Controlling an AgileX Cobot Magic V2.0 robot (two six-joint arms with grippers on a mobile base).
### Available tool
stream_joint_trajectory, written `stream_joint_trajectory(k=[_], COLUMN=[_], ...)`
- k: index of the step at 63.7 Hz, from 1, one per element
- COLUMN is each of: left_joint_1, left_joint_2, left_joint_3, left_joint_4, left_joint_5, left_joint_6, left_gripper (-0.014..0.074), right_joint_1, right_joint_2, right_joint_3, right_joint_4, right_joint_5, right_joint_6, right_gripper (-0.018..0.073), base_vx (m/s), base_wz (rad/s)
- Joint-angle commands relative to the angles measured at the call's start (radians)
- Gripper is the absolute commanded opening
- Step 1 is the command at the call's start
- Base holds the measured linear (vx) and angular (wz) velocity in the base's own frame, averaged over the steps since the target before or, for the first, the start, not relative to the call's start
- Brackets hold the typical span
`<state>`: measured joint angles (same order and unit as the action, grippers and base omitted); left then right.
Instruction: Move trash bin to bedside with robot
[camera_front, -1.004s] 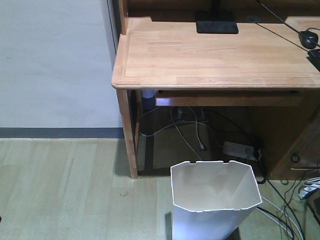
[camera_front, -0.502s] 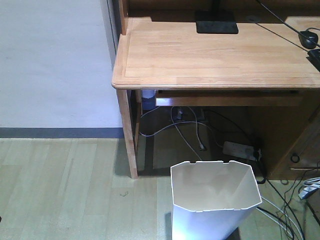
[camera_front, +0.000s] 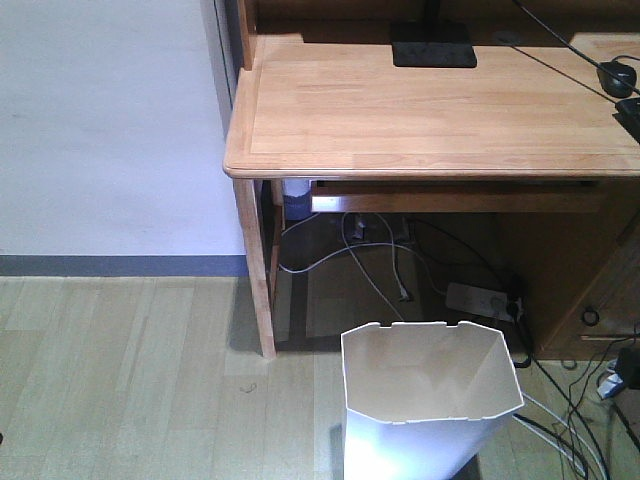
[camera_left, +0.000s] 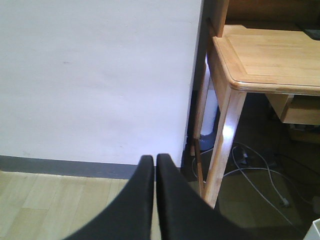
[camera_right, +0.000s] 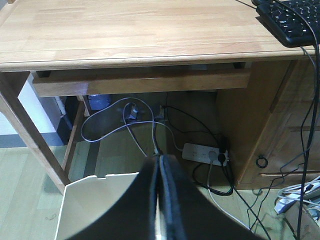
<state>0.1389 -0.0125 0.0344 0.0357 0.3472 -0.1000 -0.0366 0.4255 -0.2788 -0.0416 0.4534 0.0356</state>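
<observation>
The trash bin (camera_front: 430, 400) was thin white plastic, smooth, with a faint sheen on its inner walls. The desk (camera_front: 430, 110) was light wood with visible grain under a satin lacquer that showed soft highlights along its near edge. The floor (camera_front: 130, 380) was pale wood-pattern planking, low in gloss. The wall (camera_front: 100, 120) at the left was white and matt, and the skirting strip (camera_front: 100, 265) at its foot was dull grey. The left gripper (camera_left: 154, 159) and the right gripper (camera_right: 160, 159) were black, smooth and near-matt. The keyboard (camera_right: 292, 20) was matt black plastic, and the power strip (camera_front: 480, 298) was white plastic.
</observation>
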Motion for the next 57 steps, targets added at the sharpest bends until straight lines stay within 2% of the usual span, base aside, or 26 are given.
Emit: stream_joint_trajectory(k=[1,9,18,44,50,57], left_joint_1=[-0.003,-0.003,-0.003,-0.003,-0.003,-0.003], left_joint_2=[-0.014,-0.014,-0.014,-0.014,-0.014,-0.014], left_joint_3=[0.003,0.003,0.003,0.003,0.003,0.003], left_joint_4=[-0.002,-0.002,-0.002,-0.002,-0.002,-0.002], left_joint_5=[-0.066,-0.066,-0.066,-0.066,-0.066,-0.066], left_joint_6=[-0.004,-0.004,-0.004,-0.004,-0.004,-0.004], left_gripper=[-0.0006,-0.0006,-0.0006,-0.0006,-0.0006,-0.0006], right_joint_1=[-0.001,-0.001,-0.001,-0.001,-0.001,-0.001], right_joint_2=[0.012,0.012,0.012,0.012,0.012,0.009], right_joint_3=[-0.034,-0.034,-0.034,-0.034,-0.034,-0.054], right_joint_4=[-0.011,-0.011,-0.011,-0.007,-0.006,0.048], right_joint_5=[-0.074,-0.066,-0.066,-0.057,-0.057,-0.046], right_joint_6=[-0.006,-0.006,-0.006,-0.003,0.0,0.03], right_gripper=[0.0001,0.0029,0.0112,0.0552,0.0589,0.0586], base_vx=[0.0,0.0,0.0,0.0,0.0,0.0], base_wz=[0.0,0.0,0.0,0.0,0.0,0.0])
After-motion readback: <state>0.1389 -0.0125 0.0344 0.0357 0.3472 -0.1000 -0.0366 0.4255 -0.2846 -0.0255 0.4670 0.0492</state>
